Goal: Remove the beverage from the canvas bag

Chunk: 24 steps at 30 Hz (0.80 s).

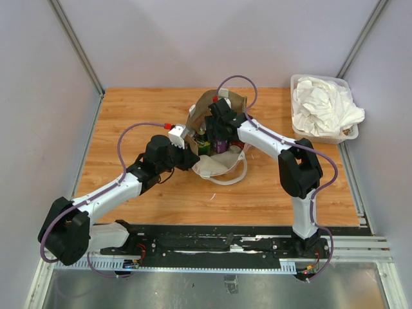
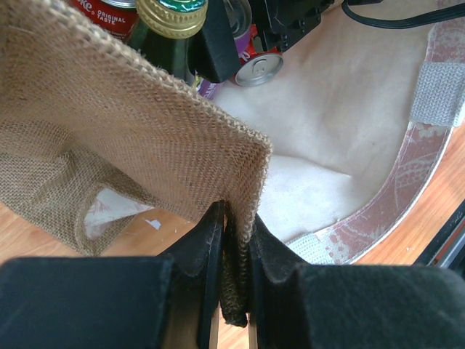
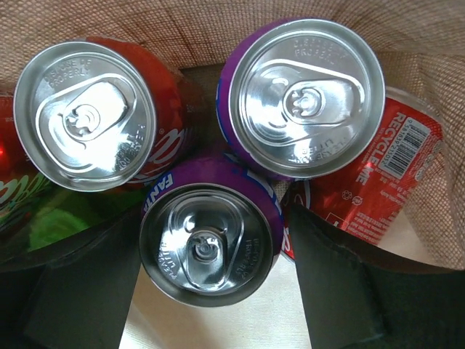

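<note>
The canvas bag (image 1: 215, 103) sits mid-table with its mouth open, and its brown weave fills the left wrist view (image 2: 131, 131). My left gripper (image 1: 191, 145) is shut on the bag's rim (image 2: 236, 240) and holds a fold of it. My right gripper (image 1: 219, 132) reaches down into the bag. Its fingers (image 3: 341, 283) are closing on both sides of a purple Fanta can (image 3: 207, 247). A second purple can (image 3: 301, 98), a red can (image 3: 83, 113) and a green bottle (image 2: 171, 22) stand beside it.
Another red can (image 3: 378, 174) lies against the bag wall. One of the bag's white handles (image 1: 225, 177) trails toward me on the wood. A clear bin (image 1: 297, 80) of white cloth stands at the far right. Grey walls enclose the table.
</note>
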Motion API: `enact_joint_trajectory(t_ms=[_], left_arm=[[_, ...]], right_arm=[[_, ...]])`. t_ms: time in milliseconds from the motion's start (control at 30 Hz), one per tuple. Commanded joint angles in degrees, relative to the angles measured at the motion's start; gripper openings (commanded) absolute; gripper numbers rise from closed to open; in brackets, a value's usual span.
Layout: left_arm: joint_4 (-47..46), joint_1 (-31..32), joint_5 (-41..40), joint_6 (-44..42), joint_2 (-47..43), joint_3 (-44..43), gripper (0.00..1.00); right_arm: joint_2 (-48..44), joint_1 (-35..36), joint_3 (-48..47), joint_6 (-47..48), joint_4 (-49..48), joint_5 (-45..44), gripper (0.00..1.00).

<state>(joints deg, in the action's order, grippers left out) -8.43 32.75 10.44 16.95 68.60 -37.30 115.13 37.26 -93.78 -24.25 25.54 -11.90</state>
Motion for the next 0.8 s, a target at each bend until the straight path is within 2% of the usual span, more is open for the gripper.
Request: enact_joint_trajectory(t_ms=[0,100,133,167,200,500,767], left_arm=[[4.2,0.4,-0.4,-0.9,1.5,-0.2,0.00],[4.4,0.4,-0.5,-0.9,1.5,-0.3,0.00],[4.4,0.4,-0.6,-0.9,1.5,-0.2,0.00],[4.4,0.4,-0.7,-0.9,1.4,-0.3,0.00],[4.4,0.4,-0.7,-0.9,1.4,-0.3,0.01],[3.9,0.4,-0.5,-0.5,2.1,-0.3,0.00],[3.5,0.4,-0.8,-0.5,2.0,-0.3,0.00]], right_arm=[[2.1,-0.3,1.3,-0.7,1.2,0.4,0.70],[2.0,-0.4,1.2,0.5,1.2,0.0,0.47],[1.8,-0.3,1.1,1.1,1.3,0.0,0.33],[1.5,-0.3,1.1,1.7,1.3,-0.1,0.07],[0.8,-0.4,1.1,1.9,1.6,-0.5,0.02],[-5.0,-0.4,1.5,6.3,0.7,-1.1,0.01],[-11.6,-0.1,-4.0,9.2,3.7,0.0,0.01]])
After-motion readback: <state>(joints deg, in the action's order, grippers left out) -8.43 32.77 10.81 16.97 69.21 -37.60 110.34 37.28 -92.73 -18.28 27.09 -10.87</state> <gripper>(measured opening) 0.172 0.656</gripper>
